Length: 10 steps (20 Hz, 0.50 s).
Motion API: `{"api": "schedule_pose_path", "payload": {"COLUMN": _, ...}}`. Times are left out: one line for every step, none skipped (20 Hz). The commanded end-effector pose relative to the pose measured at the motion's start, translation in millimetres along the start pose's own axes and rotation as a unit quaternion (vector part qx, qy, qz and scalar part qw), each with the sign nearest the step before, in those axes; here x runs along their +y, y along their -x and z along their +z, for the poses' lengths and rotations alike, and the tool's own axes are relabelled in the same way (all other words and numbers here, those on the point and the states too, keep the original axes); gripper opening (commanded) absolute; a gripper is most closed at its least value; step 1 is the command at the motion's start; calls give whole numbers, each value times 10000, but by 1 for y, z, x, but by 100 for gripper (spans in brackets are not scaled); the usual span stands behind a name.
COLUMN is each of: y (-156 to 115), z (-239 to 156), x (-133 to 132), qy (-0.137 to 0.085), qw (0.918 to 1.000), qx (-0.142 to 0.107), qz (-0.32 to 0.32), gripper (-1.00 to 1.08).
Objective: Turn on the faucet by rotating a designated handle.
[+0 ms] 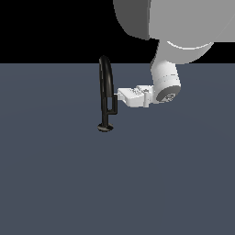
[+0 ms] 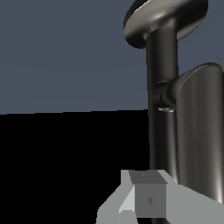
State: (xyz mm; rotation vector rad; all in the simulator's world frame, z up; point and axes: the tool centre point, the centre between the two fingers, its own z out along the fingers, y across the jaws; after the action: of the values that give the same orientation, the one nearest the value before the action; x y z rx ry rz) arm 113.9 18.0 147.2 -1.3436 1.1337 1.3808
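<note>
Reaching in from the exterior view's right, end effector [image 1: 120, 96] sits against handle [image 1: 113, 104] at frame centre, beside faucet [image 1: 105, 92] on table [image 1: 59, 174]. Can't tell if jaws are wide or narrow. Contact approx made; rotation itself prob. left to do.

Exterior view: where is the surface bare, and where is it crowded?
Bare: the surface on the exterior view's left of the faucet and the whole stretch in front of its base. Crowded: the faucet's right side, where the gripper meets the handle.
</note>
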Motion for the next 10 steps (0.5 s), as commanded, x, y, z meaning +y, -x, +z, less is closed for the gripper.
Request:
{"api": "schedule_pose_path", "payload": {"y": 1, "z": 0, "x": 4, "qy": 0, "qw": 10000, "qx": 0, "qz": 0, "gripper": -100}}
{"api": "schedule_pose_path", "payload": {"y": 2, "z": 0, "x": 5, "qy": 0, "qw": 10000, "qx": 0, "qz": 0, "gripper": -100}}
{"api": "schedule_pose_path", "payload": {"y": 2, "z": 0, "x": 7, "qy": 0, "qw": 10000, "qx": 0, "qz": 0, "gripper": -100}}
{"api": "schedule_pose_path", "payload": {"y": 3, "z": 0, "x": 9, "qy": 0, "qw": 10000, "qx": 0, "qz": 0, "gripper": -100}}
{"api": "schedule_pose_path", "payload": {"y": 3, "z": 0, "x": 10, "qy": 0, "qw": 10000, "qx": 0, "qz": 0, "gripper": -100}}
{"api": "schedule_pose_path", "payload": {"y": 4, "z": 0, "x": 12, "qy": 0, "qw": 10000, "qx": 0, "qz": 0, "gripper": -100}}
{"api": "schedule_pose_path", "payload": {"y": 4, "z": 0, "x": 13, "qy": 0, "qw": 10000, "qx": 0, "qz": 0, "gripper": -100}}
{"api": "schedule_pose_path", "payload": {"y": 5, "z": 0, "x": 15, "qy": 0, "qw": 10000, "qx": 0, "qz": 0, "gripper": -100}}
{"api": "schedule_pose_path", "payload": {"y": 5, "z": 0, "x": 17, "qy": 0, "qw": 10000, "qx": 0, "qz": 0, "gripper": -100}}
{"api": "schedule_pose_path", "payload": {"y": 6, "z": 0, "x": 19, "qy": 0, "qw": 10000, "qx": 0, "qz": 0, "gripper": -100}}
